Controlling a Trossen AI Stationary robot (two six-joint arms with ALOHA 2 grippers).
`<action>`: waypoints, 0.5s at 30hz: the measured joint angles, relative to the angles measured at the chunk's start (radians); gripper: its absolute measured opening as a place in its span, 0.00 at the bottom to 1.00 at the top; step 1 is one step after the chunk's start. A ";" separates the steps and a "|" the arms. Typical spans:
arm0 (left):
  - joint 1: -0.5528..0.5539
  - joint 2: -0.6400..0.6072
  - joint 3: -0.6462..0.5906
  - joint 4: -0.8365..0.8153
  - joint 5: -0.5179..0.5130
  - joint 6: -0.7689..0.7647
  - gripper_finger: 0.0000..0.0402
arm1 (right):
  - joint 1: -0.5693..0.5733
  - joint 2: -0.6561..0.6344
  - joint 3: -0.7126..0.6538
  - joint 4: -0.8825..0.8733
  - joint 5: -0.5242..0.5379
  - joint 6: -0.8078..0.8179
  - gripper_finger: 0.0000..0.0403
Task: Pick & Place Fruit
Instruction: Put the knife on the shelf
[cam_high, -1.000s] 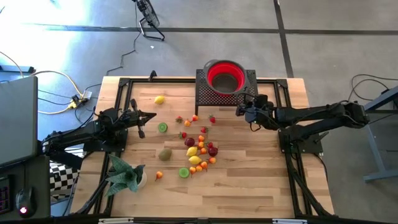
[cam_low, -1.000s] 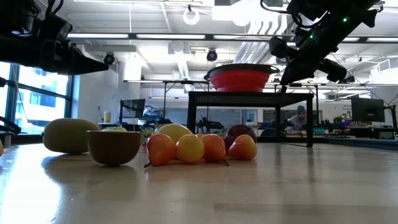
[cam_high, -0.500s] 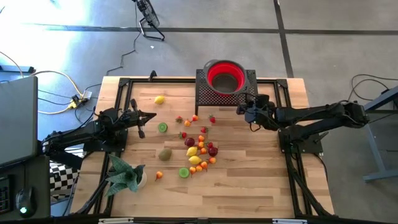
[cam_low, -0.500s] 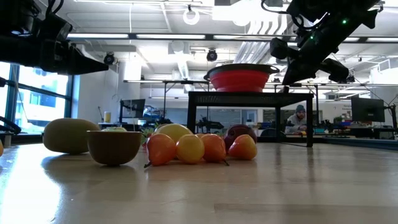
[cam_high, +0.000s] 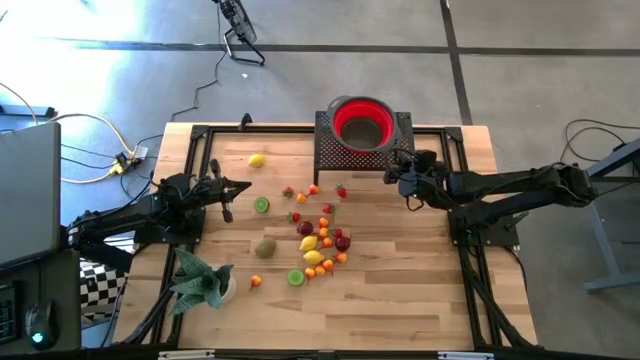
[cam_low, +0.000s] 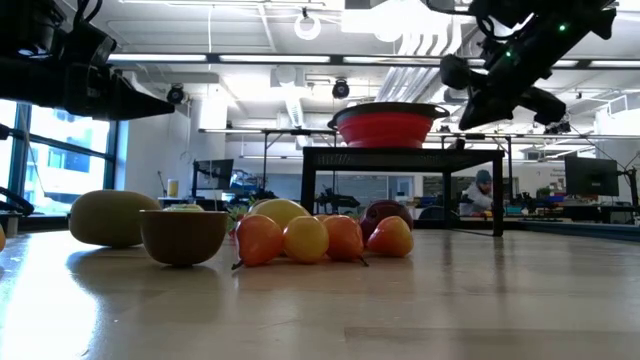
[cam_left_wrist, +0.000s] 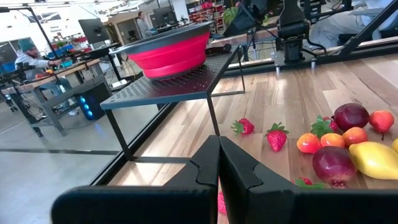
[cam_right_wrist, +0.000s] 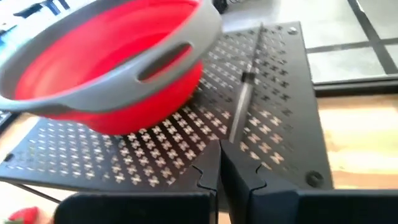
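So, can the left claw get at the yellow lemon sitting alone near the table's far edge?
Probably yes. The lone yellow lemon lies apart from the other fruit, with bare wood between it and the shut left claw; nothing blocks the way. The claw must open first.

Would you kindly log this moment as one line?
left gripper: shut, idle at table's left | right gripper: shut, empty, beside red bowl on rack | fruit: mid-table, unpicked
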 joint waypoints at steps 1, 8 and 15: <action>0.000 0.000 0.000 0.000 0.000 0.000 0.00 | 0.000 0.000 0.000 -0.021 -0.002 0.013 0.01; 0.000 0.000 0.000 0.000 -0.001 0.000 0.00 | -0.038 0.000 0.000 -0.042 -0.088 0.007 0.01; 0.000 0.000 0.000 0.000 -0.004 -0.029 0.00 | -0.069 0.005 0.000 -0.039 -0.126 -0.014 0.01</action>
